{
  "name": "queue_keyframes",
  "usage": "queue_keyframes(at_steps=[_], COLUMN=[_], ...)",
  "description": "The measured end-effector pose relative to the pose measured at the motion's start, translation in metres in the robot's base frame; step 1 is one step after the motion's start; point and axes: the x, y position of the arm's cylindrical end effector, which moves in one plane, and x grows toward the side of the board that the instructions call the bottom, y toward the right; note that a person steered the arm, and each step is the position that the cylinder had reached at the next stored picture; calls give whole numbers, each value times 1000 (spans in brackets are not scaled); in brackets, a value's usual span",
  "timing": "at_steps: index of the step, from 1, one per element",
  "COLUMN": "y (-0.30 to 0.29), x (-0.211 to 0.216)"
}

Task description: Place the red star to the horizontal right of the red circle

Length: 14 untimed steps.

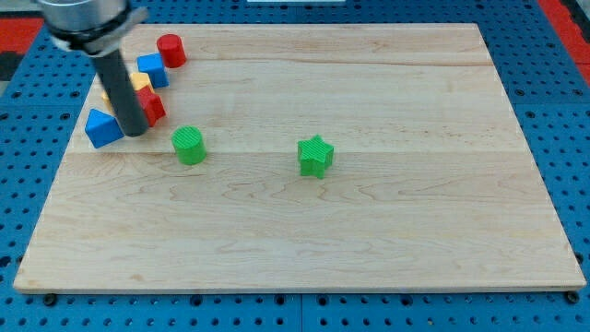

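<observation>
No pincer is fitted to this arm, so nothing is gripped or held; a straight dark rod (122, 88) is carried instead, and my tip (135, 133) is seen resting on the wooden board (369, 231) near the view's upper left. My tip is placed just beside the red star (153, 107), which lies at its right and is partly hidden by the rod, so that its shape can only partly be made out. Whether the two are touching cannot be told. A blue block (103, 128), wedge-like in shape, is found just left of my tip.

Above the red star, a small yellow block (139, 81) is partly covered by the rod, and a blue cube (152, 69) is set just above it. The red circle (171, 50), a short cylinder, is placed at the top of this cluster, up and to the right of the blue cube. The red star is thus seen below and slightly left of the red circle.

A green cylinder (189, 146) is set to the right of my tip, apart from the cluster. A green star (315, 156) is located near the board's middle, well apart from the rest.
</observation>
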Motion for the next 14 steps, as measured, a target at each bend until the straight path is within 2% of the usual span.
queue_keyframes(at_steps=[1, 2, 3, 5, 8, 10, 11, 12, 14], y=[-12, 33, 84, 97, 191, 239, 228, 227, 303], x=[-26, -49, -51, -46, -51, -87, -134, -140, -129])
